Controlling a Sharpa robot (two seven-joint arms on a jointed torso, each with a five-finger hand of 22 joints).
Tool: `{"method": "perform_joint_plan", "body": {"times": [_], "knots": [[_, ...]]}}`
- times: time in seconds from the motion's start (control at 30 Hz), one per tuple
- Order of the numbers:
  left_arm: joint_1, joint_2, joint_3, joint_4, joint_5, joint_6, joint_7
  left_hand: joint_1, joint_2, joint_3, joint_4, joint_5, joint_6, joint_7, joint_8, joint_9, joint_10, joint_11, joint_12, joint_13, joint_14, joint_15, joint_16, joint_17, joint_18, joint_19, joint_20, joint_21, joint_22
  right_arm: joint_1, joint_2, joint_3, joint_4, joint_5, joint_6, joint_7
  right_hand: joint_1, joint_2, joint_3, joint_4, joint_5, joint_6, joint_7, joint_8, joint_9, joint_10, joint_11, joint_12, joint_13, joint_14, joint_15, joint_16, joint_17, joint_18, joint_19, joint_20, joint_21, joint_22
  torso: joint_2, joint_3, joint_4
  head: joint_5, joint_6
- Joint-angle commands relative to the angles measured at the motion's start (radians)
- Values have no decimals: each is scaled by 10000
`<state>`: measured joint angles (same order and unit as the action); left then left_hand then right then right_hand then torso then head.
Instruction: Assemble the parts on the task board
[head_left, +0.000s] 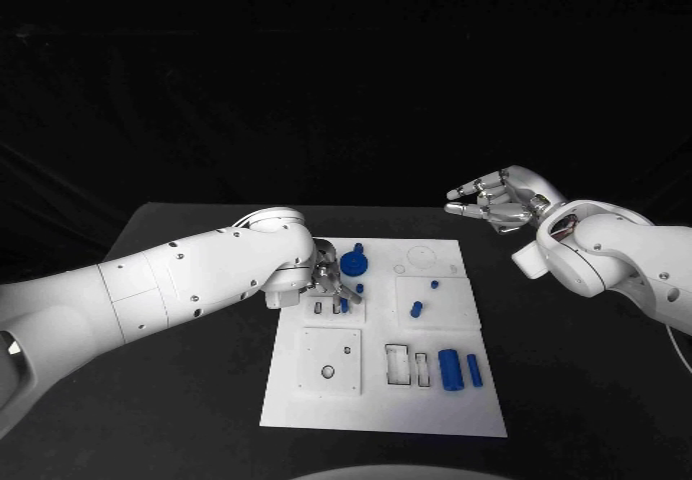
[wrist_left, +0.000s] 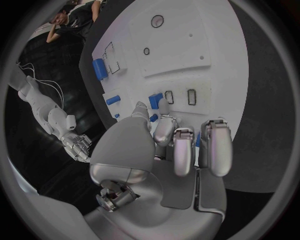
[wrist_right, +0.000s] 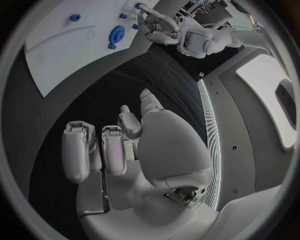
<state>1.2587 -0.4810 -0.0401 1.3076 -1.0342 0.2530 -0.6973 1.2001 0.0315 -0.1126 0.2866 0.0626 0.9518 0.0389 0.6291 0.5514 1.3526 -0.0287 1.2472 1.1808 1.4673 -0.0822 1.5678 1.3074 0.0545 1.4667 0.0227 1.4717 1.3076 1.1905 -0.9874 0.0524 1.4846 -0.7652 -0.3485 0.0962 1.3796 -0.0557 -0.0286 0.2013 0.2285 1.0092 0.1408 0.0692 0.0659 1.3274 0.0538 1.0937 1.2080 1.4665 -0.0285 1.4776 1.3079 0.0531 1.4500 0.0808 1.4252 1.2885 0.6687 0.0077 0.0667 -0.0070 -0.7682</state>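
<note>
Blue part (wrist_left: 155, 99) under left hand (head_left: 326, 281) at 10 o'clock on task board (head_left: 378, 400): grip undeterminable. Right hand (head_left: 495, 199) curled, empty.

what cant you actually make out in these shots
- Head view: whether the left hand grips a blue part; its own fingers cover the spot on the task board.
- Left wrist view: the small blue piece at the fingertips; touching or apart is unclear.
- Right wrist view: the task board's far end, cut by the circle's rim.
</note>
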Motion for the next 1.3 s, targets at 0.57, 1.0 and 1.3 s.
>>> {"method": "perform_joint_plan", "body": {"times": [0.57, 1.0, 1.3], "knots": [[-6, 103, -1, -35, 106, 285, -984, 590, 11, 1065, -30, 62, -197, -46, 76, 277, 55, -55, 39, 25, 1035, -106, 30, 2634, -183, 443, -56, 16, 919, -7, 39, -12, 30, 10, 245, 13, -4, 116, -67, 4, 69, -55, -18, 32, 11, -56, -26, -57, -11, 644, 38, -66, 843, 71, -41, -17, -47, -12, 9, -2, 1, -23, -55], [-8, 129, -3, -61, 126, 357, -877, 1977, -164, 3040, -625, 350, -389, -117, -113, 397, -15, -134, -76, -8, 1035, -184, 30, 2634, -173, 419, -138, -22, 892, -10, 47, -19, 26, 13, 305, 4, -4, 116, -67, 4, 69, -55, -18, 32, 11, -56, -26, -57, -11, 644, 38, -66, 843, 71, -41, -17, -47, -12, 7, 6, 5, -33, -106], [-12, 53, -2, -2, 285, 241, -673, 1820, -1474, 6069, -1076, 1377, -528, -11, -151, 661, -8, -23, -257, -119, 1035, -105, 30, 2634, -146, 380, -87, -110, 805, -12, 53, -26, 12, 30, 317, 3, -7, 129, -70, 3, 79, -56, -17, 33, 11, -50, -26, -46, -6, 646, 37, -65, 849, 70, -39, -18, -46, -9, 4, 10, 5, -46, -117]]}}
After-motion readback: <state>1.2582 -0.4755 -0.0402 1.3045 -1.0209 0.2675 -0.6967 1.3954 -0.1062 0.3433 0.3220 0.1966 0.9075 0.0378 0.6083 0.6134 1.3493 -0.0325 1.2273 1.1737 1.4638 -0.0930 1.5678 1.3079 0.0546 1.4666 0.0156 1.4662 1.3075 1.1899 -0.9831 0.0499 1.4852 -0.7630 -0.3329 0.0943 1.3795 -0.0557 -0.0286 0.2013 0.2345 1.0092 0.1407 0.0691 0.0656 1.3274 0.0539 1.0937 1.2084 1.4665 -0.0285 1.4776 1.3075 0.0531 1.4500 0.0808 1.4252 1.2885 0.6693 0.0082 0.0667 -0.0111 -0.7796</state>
